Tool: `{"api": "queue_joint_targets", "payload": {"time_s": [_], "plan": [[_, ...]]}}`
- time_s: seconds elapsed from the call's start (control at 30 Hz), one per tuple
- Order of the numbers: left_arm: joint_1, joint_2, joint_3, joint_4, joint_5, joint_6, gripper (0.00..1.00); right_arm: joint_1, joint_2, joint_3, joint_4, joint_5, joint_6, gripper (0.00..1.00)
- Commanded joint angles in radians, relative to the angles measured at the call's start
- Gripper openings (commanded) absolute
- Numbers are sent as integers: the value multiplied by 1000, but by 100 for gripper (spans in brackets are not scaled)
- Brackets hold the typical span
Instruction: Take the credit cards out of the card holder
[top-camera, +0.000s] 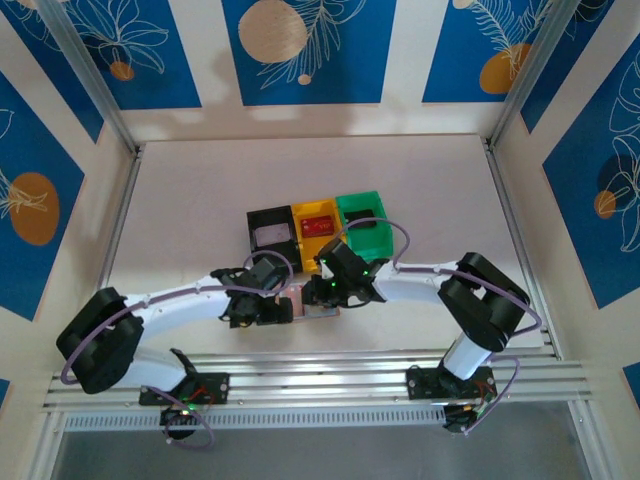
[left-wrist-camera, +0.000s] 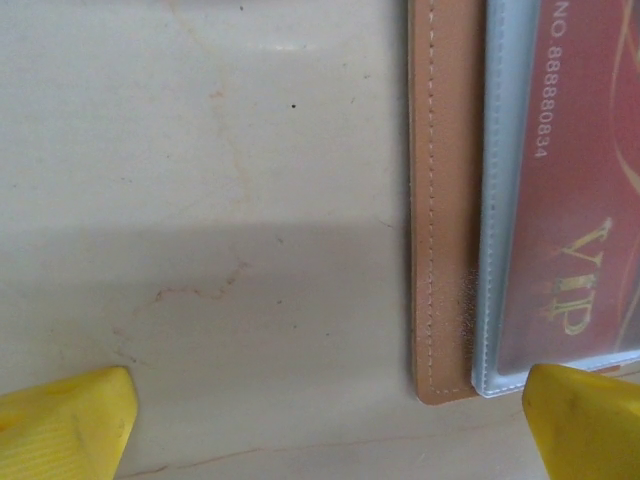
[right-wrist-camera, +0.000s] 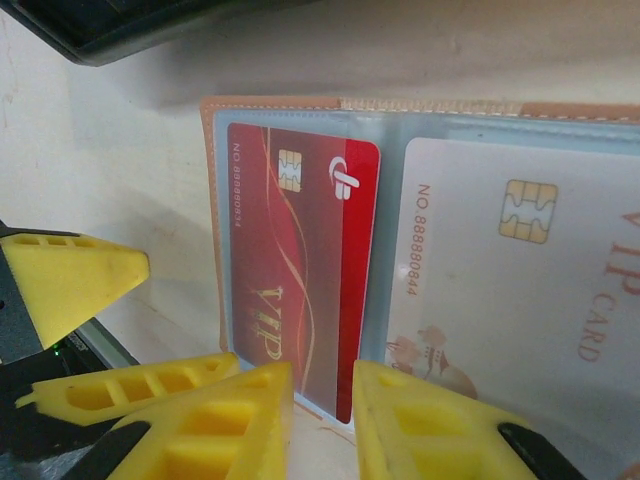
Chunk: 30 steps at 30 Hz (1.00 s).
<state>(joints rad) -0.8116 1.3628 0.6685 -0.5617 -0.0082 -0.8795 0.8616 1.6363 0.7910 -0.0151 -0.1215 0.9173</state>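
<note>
Right wrist | right hand (right-wrist-camera: 322, 380) slightly apart | red card (right-wrist-camera: 300, 270) edge between fingertips

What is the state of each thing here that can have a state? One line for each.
card holder, open, flat on the table.
red VIP card, inside a clear pocket.
white card, inside the neighbouring pocket.
left gripper, open wide, one finger over the holder's corner.
right gripper, fingers nearly together at the red VIP card's edge; grip unclear.
yellow bin, holding a loose red card.
</note>
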Motion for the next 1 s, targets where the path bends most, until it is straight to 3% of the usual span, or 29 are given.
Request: {"api": "queue_joint_targets", "payload": {"time_s": [0.0, 0.5, 0.97], "plan": [[16, 9, -14, -15, -2, 19, 100, -1, 12, 28, -15, -14, -19, 24], [53, -39, -52, 12, -37, 5, 99, 2, 56, 59, -26, 5, -40, 24], [60, 26, -95, 76, -3, -1, 100, 4, 79, 75, -27, 14, -52, 24]]}}
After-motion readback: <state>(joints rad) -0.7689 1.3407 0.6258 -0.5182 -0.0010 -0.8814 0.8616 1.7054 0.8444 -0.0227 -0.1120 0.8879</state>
